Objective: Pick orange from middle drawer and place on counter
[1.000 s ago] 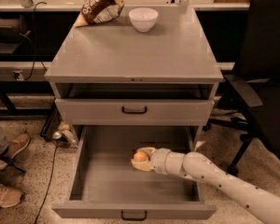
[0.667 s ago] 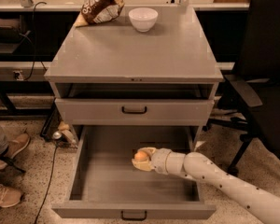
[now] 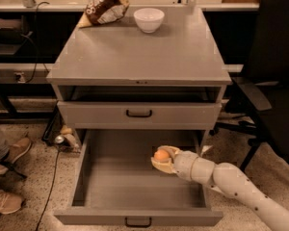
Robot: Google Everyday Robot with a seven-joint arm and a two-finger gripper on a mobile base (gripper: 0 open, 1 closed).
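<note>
The counter (image 3: pixel 139 57) spreads well above and behind the gripper. The middle drawer (image 3: pixel 120 189) stands pulled open directly beneath it. A snack bag (image 3: pixel 106 6) and a white bowl (image 3: pixel 149 19) sit far behind, at the counter's back edge. The gripper (image 3: pixel 159 159), reaching in from the right, pinches the orange (image 3: pixel 161 154) between its fingers over the drawer's right half.

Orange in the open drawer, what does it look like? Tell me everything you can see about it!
The orange is small, round and smooth, with bright orange skin. It sits between the cream-coloured fingers of the gripper, which reaches in from the right and closes around it, so only part of it shows. It is inside the open middle drawer, toward the right side, over the flat grey floor. It is held up off that floor.
</note>
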